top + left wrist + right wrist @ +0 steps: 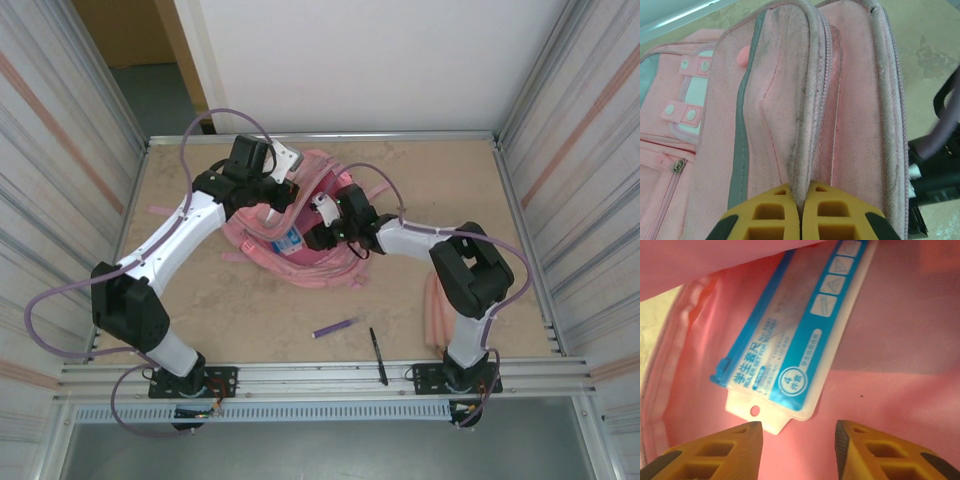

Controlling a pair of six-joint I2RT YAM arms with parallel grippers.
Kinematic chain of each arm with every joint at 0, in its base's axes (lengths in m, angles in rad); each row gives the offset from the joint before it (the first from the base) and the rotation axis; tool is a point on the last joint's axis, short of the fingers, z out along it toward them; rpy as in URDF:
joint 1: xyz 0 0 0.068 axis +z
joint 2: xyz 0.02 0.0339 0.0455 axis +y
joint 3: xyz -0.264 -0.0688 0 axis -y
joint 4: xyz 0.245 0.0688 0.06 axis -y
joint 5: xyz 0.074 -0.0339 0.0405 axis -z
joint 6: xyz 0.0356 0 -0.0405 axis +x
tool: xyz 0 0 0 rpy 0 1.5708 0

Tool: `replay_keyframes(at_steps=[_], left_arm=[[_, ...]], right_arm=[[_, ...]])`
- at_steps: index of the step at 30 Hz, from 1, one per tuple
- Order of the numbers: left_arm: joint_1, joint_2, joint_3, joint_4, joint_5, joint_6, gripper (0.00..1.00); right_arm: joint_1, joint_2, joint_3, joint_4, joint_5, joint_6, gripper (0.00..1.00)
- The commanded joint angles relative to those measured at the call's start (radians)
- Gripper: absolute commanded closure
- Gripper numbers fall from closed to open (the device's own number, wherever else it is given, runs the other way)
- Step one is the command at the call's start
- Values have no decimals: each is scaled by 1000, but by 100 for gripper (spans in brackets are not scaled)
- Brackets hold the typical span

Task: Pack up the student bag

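Student bag (300,235) lies mid-table (250,310), btwn my two arms, toward the far side. My left gripper (800,200) sits at its far-left edge w/ a fold of the bag's rim pinched in it. My right gripper (797,440) reaches in from the right, tips inside the opening, spread w/ nothing btwn them. A flat packet (790,340) lies in the bag just ahead of them. Nearer me on the table, apart from the bag: marker (334,327), w/ pen (378,355) to its right. A long slim item (432,310) lies by my right arm's base.
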Motion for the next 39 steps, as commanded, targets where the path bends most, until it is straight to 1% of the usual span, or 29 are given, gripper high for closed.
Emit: replay_keyframes(at_steps=[1,3,6,9,11,13,15,17,18,23,28,31,32,34,36,38,39], left_arm=[[-2,-53,19,64,41,26,100],[-2,-55,15,64,44,26,100],[-2,-54,19,58,50,31,100],[-2,-62,20,59,55,31,100],[-2,-67,19,62,58,31,100],[-1,-70,19,62,63,28,100],[-2,-72,18,61,75,29,100],[-2,-72,14,62,82,27,100],[-2,-71,10,62,86,24,100],[-2,-74,-8,81,96,16,100],[-2,-81,-20,89,100,7,100],[-2,-93,-32,90,99,7,100],[-2,-99,-41,92,94,7,100],[-2,-110,-58,101,84,10,100],[-1,-119,-75,114,73,13,100],[1,-119,-83,119,54,6,100],[1,-118,-88,119,44,0,100]], right_arm=[[65,2,13,-66,76,-131,50],[87,46,55,-110,129,-178,45],[100,88,86,-119,194,-212,42],[106,115,103,-90,296,-212,39],[106,129,103,-56,325,-208,39],[97,145,114,-31,303,-181,45],[83,154,129,-11,262,-148,54],[83,158,134,28,267,-126,63],[84,166,144,36,275,-113,64],[86,209,196,69,282,-66,69],[82,266,234,115,269,-1,70],[78,287,254,133,239,38,70],[82,282,253,136,240,42,70],[86,264,253,131,238,66,66],[82,238,228,155,211,109,64],[68,197,185,196,155,160,68],[62,177,163,210,126,180,69]])
